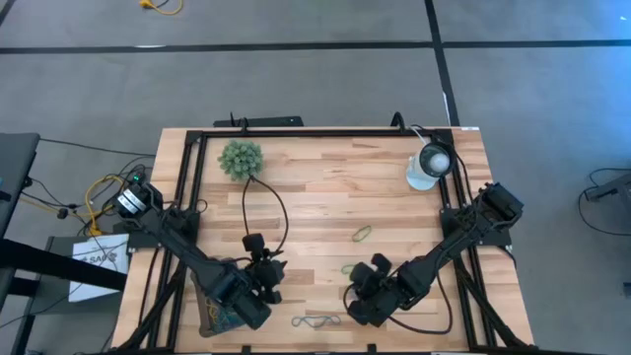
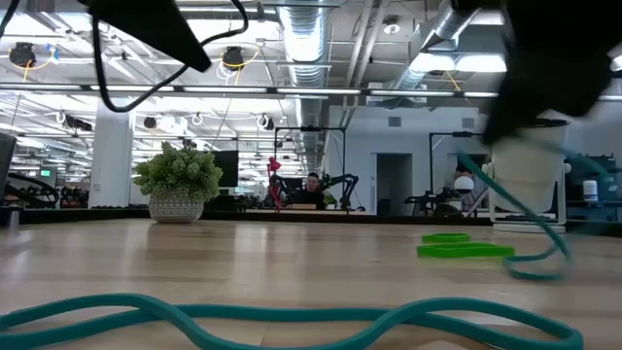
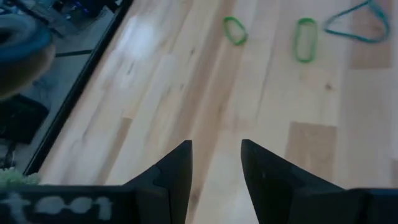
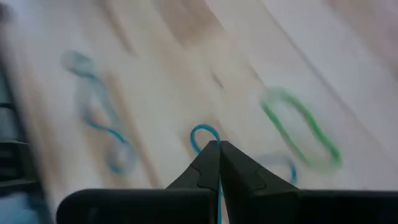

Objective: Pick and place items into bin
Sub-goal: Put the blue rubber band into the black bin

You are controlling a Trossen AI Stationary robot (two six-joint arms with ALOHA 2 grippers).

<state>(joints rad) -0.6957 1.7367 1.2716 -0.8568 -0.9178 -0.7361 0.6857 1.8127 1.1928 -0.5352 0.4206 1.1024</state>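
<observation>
Blue band [image 4: 205, 134] apparently between right fingers [image 4: 219, 163]

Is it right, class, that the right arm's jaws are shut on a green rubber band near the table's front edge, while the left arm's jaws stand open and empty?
One detail is wrong: the colour. In the right wrist view the right gripper is shut on a blue rubber band; the green rubber band lies untouched on the wood beside it. The rest stands: the left gripper is open and empty.

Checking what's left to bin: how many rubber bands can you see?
4. One green band lies mid-table, a second green band lies nearer the right gripper, which pinches a teal band. Another teal band lies at the near edge. The arms may hide more.
</observation>
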